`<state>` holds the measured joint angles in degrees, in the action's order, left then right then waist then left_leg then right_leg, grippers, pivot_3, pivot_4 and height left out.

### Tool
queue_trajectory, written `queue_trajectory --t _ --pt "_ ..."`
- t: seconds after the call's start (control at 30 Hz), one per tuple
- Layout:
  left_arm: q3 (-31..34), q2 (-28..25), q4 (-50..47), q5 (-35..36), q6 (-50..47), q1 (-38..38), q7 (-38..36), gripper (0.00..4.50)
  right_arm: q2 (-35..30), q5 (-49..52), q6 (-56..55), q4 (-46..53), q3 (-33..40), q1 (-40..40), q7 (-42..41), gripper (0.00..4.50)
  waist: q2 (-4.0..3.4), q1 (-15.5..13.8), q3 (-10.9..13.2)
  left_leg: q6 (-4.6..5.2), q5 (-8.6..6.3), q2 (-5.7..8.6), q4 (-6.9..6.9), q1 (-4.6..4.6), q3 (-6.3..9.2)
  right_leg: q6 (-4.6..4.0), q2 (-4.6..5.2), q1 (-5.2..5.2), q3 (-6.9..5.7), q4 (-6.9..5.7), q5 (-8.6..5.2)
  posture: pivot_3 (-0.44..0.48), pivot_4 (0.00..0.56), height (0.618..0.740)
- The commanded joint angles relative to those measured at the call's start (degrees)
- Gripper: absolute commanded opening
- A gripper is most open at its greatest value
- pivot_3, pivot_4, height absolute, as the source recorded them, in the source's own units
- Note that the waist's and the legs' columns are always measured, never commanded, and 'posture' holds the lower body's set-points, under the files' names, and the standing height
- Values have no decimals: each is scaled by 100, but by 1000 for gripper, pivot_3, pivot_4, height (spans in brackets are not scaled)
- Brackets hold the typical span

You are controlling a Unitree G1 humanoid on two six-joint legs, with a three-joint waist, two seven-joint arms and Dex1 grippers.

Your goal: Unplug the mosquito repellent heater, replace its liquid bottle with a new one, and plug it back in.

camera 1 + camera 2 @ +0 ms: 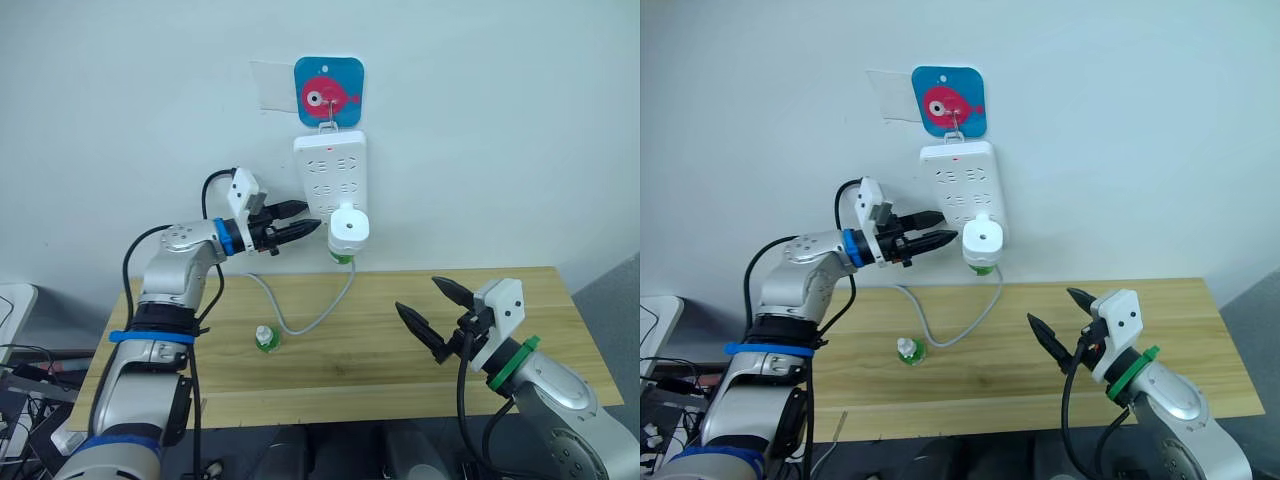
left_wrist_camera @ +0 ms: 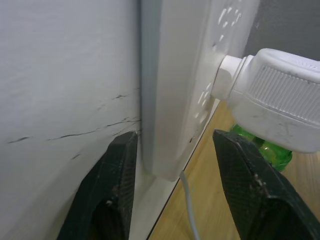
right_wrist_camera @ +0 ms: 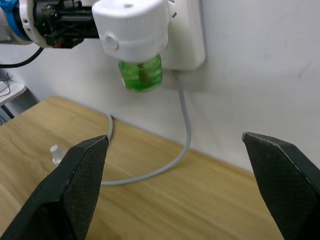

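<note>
My work surface is a light wooden table (image 1: 400, 350) pushed up against the white wall. A small green bottle with a white cap (image 1: 265, 339) stands upright on it, in the left half and about midway between the wall edge and the front edge. A grey cable (image 1: 300, 322) lies on the wood just beside that bottle, curving from the wall edge out toward the middle, then rising off the table along the wall.

L end effector (image 1: 300, 220) raised, fingers apart; R end effector (image 1: 432, 312) also raised, wide open.
</note>
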<state>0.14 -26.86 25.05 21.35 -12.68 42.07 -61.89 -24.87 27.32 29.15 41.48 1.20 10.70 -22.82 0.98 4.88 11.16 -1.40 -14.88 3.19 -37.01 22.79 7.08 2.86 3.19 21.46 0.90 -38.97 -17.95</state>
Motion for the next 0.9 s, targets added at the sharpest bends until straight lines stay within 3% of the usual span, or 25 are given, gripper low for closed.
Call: queue_trajectory --t 0.03,0.4,0.63,0.9 --pt "-15 185 207 -119 254 281 45 2465 51 -59 -152 119 27 -74 25 4500 2 2 2 0 0 1 -1 0 0 3 0 0 -1 -1 2 -213 206 740" --pt "-13 526 663 -208 403 563 -225 2465 106 162 435 275 17 -612 278 4500 15 -6 36 -6 11 9 -9 0 11 15 4 -8 -6 -2 14 -213 220 740" --pt "-159 519 -480 143 -528 177 -599 2465 150 317 851 464 -47 -908 442 4500 13 7 88 -6 12 8 -5 3 12 14 4 -3 -5 -1 14 -207 225 740" --pt "-17 469 -1035 259 -971 24 -273 2465 158 430 1067 562 2 -960 564 4500 10 27 101 -7 12 6 -4 6 8 14 4 3 1 1 14 -206 227 740"
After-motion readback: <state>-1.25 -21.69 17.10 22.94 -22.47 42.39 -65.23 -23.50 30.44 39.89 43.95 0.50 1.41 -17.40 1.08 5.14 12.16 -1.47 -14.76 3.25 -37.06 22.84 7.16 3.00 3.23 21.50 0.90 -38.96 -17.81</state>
